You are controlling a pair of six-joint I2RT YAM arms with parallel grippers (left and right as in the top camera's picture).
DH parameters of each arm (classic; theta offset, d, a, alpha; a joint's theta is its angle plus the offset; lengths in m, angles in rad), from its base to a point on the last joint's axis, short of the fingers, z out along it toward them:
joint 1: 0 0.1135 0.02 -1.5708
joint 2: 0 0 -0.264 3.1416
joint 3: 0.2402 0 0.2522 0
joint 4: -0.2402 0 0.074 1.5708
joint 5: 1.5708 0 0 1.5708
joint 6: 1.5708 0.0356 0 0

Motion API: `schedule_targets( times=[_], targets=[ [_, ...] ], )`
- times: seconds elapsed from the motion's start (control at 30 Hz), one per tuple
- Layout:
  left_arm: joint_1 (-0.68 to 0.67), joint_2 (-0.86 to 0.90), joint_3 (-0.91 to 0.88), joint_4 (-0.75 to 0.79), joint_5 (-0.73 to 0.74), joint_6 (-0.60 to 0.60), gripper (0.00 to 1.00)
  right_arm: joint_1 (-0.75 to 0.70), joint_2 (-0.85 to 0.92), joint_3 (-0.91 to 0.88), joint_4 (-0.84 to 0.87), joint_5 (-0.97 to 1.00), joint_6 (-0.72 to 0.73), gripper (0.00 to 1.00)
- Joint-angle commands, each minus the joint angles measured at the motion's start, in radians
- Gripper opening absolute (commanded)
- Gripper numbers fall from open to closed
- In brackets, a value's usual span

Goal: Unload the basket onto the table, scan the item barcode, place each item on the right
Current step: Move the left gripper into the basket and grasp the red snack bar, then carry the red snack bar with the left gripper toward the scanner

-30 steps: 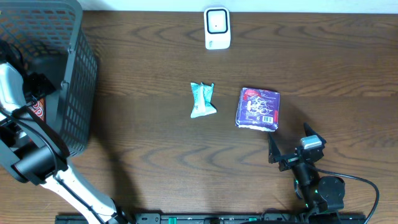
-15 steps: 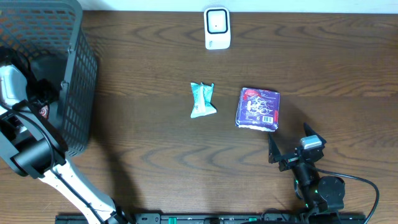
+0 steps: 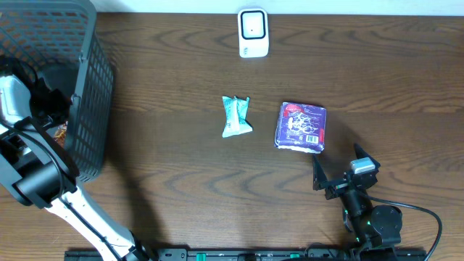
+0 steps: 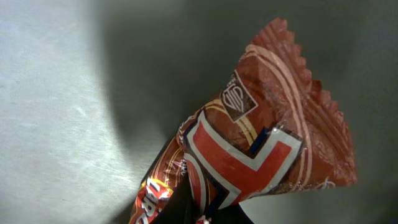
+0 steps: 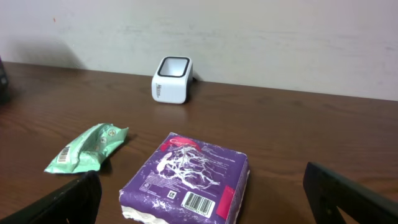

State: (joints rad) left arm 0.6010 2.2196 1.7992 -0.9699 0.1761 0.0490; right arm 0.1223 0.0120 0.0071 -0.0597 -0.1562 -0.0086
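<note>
- The left gripper [image 3: 49,107] is reaching down into the dark mesh basket [image 3: 90,69] at the far left of the table [image 3: 181,188]. Its fingers are pinching narrowly on the lower end of a red snack wrapper [image 4: 261,143], which is sitting inside the basket with its crimped edge pointing upward.
- Gripping one end is probably leaving the printed faces free for turning toward a reader. No barcode is showing on the face in the left wrist view.
- The white barcode scanner [image 3: 253,32] is standing at the far centre edge with its dark-rimmed window facing upward, well apart from the basket. The wrapper is judged to need lifting out and carrying right.
- The right gripper [image 3: 339,167] is resting at the near right with its fingers spread wide, holding nothing and keeping clear of the scanner.
- A purple packet [image 3: 301,126] is lying just beyond the right gripper with its barcode label facing up.
- A green packet [image 3: 235,116] is lying to the left of the purple packet.
</note>
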Motion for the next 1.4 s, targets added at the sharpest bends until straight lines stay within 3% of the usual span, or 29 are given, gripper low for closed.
schedule_targets(
  times=[0.0,0.43,0.6,0.7,0.9,1.1,1.37],
  targets=[
    [-0.015,-0.081,-0.003,0.008,0.053,-0.028,0.07,0.003,-0.006,-0.002,-0.004,0.008,0.008,0.99],
    [-0.015,-0.484,-0.002,0.203,0.056,-0.269,0.07,0.003,-0.006,-0.002,-0.004,0.008,0.008,0.99],
    [-0.020,-0.599,-0.002,0.306,0.250,-0.365,0.07,0.003,-0.006,-0.002,-0.004,0.008,0.008,0.99],
    [-0.041,-0.669,-0.002,0.375,0.288,-0.418,0.07,0.003,-0.006,-0.002,-0.004,0.008,0.008,0.99],
    [-0.181,-0.829,-0.002,0.406,0.288,-0.421,0.07,0.003,-0.006,-0.002,-0.004,0.008,0.008,0.99],
    [-0.418,-0.890,-0.002,0.356,0.278,-0.421,0.07,0.003,-0.006,-0.002,-0.004,0.008,0.008,0.99],
    [-0.736,-0.786,-0.002,0.150,-0.031,-0.566,0.07,0.003,-0.006,-0.002,-0.004,0.008,0.008,0.99]
  ],
)
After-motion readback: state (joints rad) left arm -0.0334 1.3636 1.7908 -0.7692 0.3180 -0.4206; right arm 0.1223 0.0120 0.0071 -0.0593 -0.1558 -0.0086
